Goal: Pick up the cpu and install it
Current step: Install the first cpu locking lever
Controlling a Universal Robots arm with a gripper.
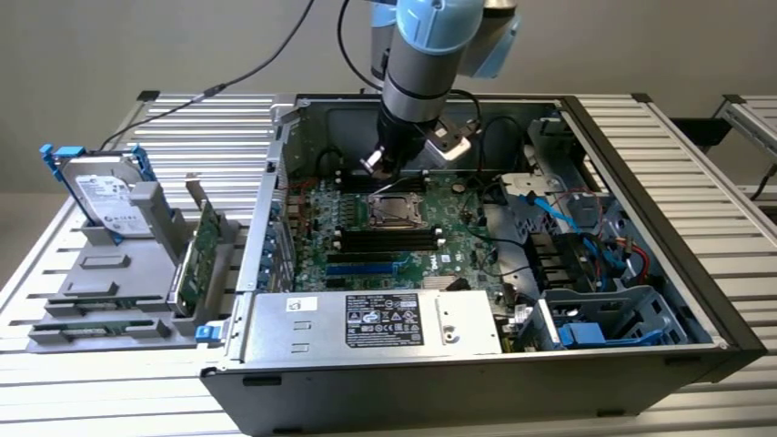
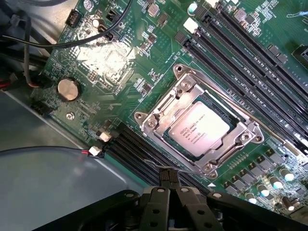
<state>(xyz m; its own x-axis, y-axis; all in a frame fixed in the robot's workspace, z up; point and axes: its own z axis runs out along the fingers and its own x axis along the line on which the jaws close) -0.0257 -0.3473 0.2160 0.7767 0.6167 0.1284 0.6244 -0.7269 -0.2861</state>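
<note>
While the arm (image 1: pixel 419 64) hangs over the open computer case (image 1: pixel 680 300), its one claw (image 1: pixel 382 177) sits low above the motherboard (image 1: pixel 456 241), just on the far side of the socket. In the wrist view the claw's fingers (image 2: pixel 163 185) are pressed together with no gap, and nothing can be seen pinched between them. Their tips lie just beside the edge of the socket frame (image 2: pixel 159 113), close to a thin wire lever (image 2: pixel 156 167); contact cannot be confirmed.

One cpu (image 2: pixel 198 129) is noted. It lies flat inside the single metal socket frame, silver top upward, with the frame around its rim. In the exterior view the same cpu (image 1: pixel 395 211) is near the middle of the board. Two banks of black memory slots flank the socket, one bank (image 1: pixel 386 239) on its near side and one on its far side. One coin cell (image 2: pixel 67 89) sits on the board, well apart from the socket.

One power supply (image 1: pixel 377 323) with a label fills the near end of the case. On the counter (image 1: pixel 716 401), at the exterior view's left, one hard drive (image 1: pixel 104 196) stands upright in a grey holder (image 1: pixel 104 269), and one green card (image 1: pixel 200 255) stands between it and the case.
</note>
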